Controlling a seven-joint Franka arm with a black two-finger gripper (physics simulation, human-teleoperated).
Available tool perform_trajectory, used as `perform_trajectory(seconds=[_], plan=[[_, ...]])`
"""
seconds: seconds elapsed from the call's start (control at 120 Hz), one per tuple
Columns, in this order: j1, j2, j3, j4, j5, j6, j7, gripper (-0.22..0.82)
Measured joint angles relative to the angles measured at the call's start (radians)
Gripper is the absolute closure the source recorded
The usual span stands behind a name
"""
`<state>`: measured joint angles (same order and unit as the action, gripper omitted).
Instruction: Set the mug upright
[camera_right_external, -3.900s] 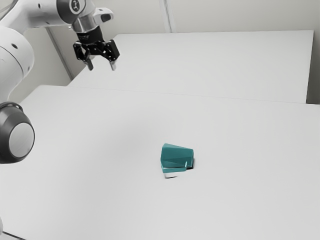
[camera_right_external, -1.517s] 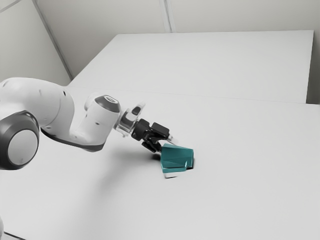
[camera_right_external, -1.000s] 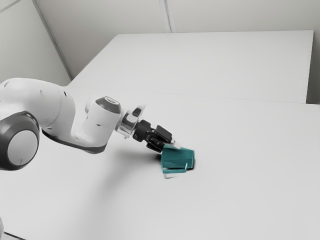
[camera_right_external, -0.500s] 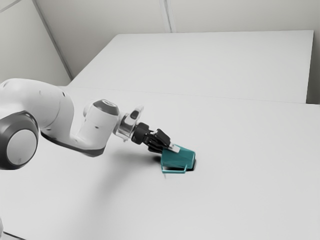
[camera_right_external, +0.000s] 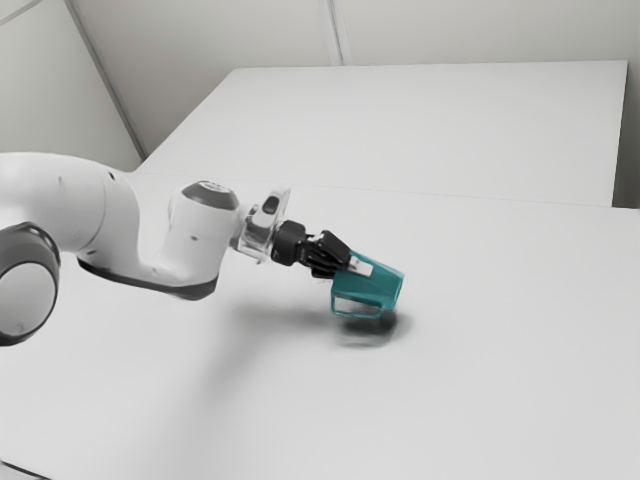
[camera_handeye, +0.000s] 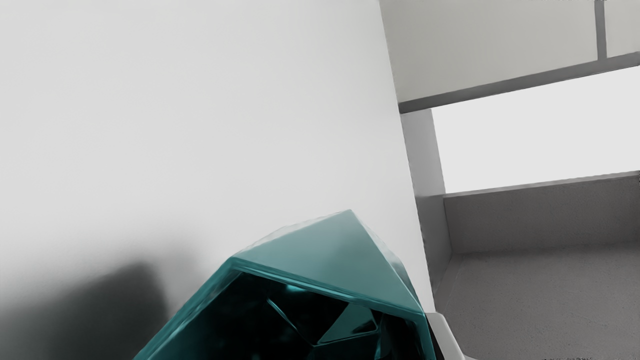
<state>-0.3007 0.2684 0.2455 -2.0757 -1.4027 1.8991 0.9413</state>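
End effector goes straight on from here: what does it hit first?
Probably the tabletop, with the held mug leading: the end effector seems to slant down that way. Exact depth unclear.

The arm (camera_right_external: 70, 205) reaches in from the exterior view's left, bent ahead of the wrist (camera_right_external: 200, 240). The gripper (camera_right_external: 360, 268) slants downward toward the exterior view's right, above the surface (camera_right_external: 480, 390), its fingers (camera_handeye: 447, 337) closed in a grip.

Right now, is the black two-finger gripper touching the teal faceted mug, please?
Touching: in the exterior view, the gripper has a pale fingertip against the outside of the mug.
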Motion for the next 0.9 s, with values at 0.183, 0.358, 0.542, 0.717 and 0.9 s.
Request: perform_trajectory(seconds=[0.183, 0.358, 0.542, 0.717, 0.9], plan=[[-0.005, -0.157, -0.015, 0.106, 0.225, 0.029, -0.046, 0.78], [0.000, -0.296, -0.021, 0.147, 0.699, 0.058, -0.151, 0.78], [0.023, -0.306, -0.041, 0.170, 1.126, 0.058, -0.259, 0.79], [0.043, -0.257, -0.043, 0.170, 1.339, 0.060, -0.338, 0.79], [0.066, -0.198, -0.044, 0.154, 1.425, 0.089, -0.401, 0.79]])
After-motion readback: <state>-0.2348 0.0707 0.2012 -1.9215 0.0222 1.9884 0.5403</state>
